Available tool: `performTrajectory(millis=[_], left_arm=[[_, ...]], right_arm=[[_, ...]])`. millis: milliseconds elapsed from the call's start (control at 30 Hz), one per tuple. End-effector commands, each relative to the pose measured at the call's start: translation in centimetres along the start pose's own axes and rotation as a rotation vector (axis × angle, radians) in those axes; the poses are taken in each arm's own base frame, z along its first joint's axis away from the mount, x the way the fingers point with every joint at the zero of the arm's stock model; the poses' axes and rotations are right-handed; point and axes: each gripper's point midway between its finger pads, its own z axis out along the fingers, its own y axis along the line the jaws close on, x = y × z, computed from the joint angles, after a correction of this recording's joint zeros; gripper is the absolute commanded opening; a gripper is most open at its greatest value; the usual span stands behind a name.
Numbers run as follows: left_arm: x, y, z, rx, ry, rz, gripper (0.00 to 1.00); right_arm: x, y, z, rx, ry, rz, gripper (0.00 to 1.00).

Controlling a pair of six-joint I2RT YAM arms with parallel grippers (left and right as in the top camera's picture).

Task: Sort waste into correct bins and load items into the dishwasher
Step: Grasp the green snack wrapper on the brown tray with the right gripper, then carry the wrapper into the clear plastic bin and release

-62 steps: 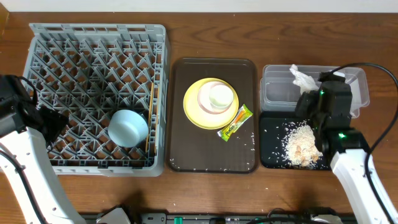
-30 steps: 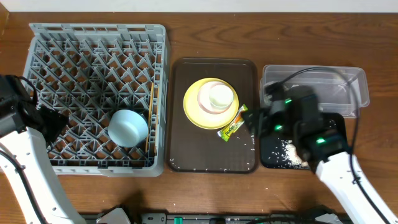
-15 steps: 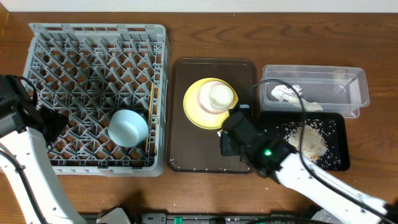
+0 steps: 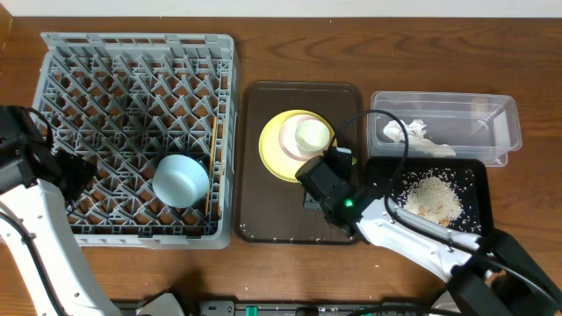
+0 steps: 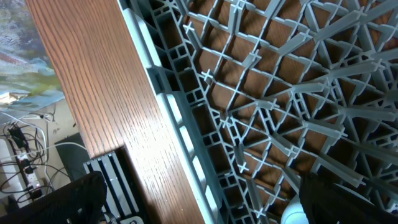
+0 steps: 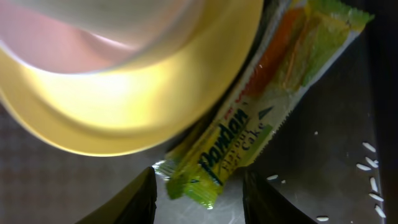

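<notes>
right claw [image 6: 198,194] (half open, empty) straddles the near end of the wrapper [image 6: 252,121]; long axis runs diagonally away, beside the plate [image 6: 118,112].

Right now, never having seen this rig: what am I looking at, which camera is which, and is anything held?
These are two robot arms at a table. The overhead view shows a grey dish rack holding a blue bowl and chopsticks. Beside it a brown tray carries a yellow plate and a cream cup. A clear tub holds a napkin, and a black tray holds rice. In the left wrist view, the left gripper is open and empty over the rack's edge. In the right wrist view, the right gripper has its fingers apart around a yellow-green wrapper lying on the tray, with nothing lifted.
</notes>
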Motion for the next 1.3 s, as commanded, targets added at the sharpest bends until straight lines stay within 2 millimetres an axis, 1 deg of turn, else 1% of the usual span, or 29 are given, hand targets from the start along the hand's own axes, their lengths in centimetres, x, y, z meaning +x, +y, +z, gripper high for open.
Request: performTrajectory(millis=[0,167,400,433,500,533,633,700,733,800,933,1033,1100,1133,1167,1200,1267], left_arm=[[-0.1,0.2,-0.1,-0.005,-0.005,-0.006,1.00],[-0.1,0.2,-0.1,-0.005,-0.005,-0.006,1.00],[-0.1,0.2,-0.2,-0.005,-0.005,-0.006,1.00],[-0.1,0.2,-0.2,-0.005,-0.005,-0.006,1.00],[-0.1,0.2,-0.2,-0.005,-0.005,-0.006,1.00],[-0.1,0.2,-0.2,-0.005,-0.005,-0.006,1.00],[-0.1,0.2,-0.1,-0.005,-0.005,-0.006,1.00],[-0.1,0.2,-0.2,-0.005,-0.005,-0.006,1.00],[-0.1,0.2,-0.2,-0.004,-0.005,-0.006,1.00],[-0.1,0.2,-0.2,-0.004,-0.005,-0.006,1.00],[-0.1,0.2,-0.2,-0.005,-0.005,-0.006,1.00],[-0.1,0.2,-0.1,-0.005,-0.005,-0.006,1.00],[-0.1,0.2,-0.2,-0.004,-0.005,-0.006,1.00],[-0.1,0.2,-0.2,-0.005,-0.005,-0.006,1.00],[-0.1,0.2,-0.2,-0.004,-0.005,-0.006,1.00],[-0.1,0.2,-0.1,-0.005,-0.005,-0.006,1.00],[-0.1,0.2,-0.2,-0.005,-0.005,-0.006,1.00]], right_arm=[[0.0,-0.5,0.7,0.040,-0.016,0.010,0.43],[0.3,-0.7,1.0,0.051,-0.009,0.005,0.46],[1.2,-1.4,2.1,0.086,0.018,-0.007,0.45],[1.2,-1.4,2.1,0.087,0.019,-0.008,0.42],[1.2,-1.4,2.1,0.087,0.019,-0.008,0.31],[1.2,-1.4,2.1,0.087,0.019,-0.008,0.27],[1.3,-1.4,2.1,0.086,0.020,-0.008,0.19],[1.3,-1.4,2.1,0.085,0.023,-0.008,0.17],[1.3,-1.4,2.1,0.085,0.023,-0.008,0.13],[1.3,-1.4,2.1,0.085,0.024,-0.008,0.01],[1.2,-1.4,1.9,0.083,0.021,-0.007,0.01],[0.1,-0.9,0.8,0.056,-0.009,0.007,0.01],[-2.2,0.0,-1.8,-0.015,-0.072,0.012,0.01],[-2.9,0.2,-2.5,-0.035,-0.092,0.014,0.01],[-4.1,0.5,-3.8,-0.065,-0.128,0.024,0.01],[-5.6,0.4,-5.3,-0.092,-0.171,0.049,0.01],[-7.6,0.0,-7.2,-0.123,-0.231,0.097,0.01]])
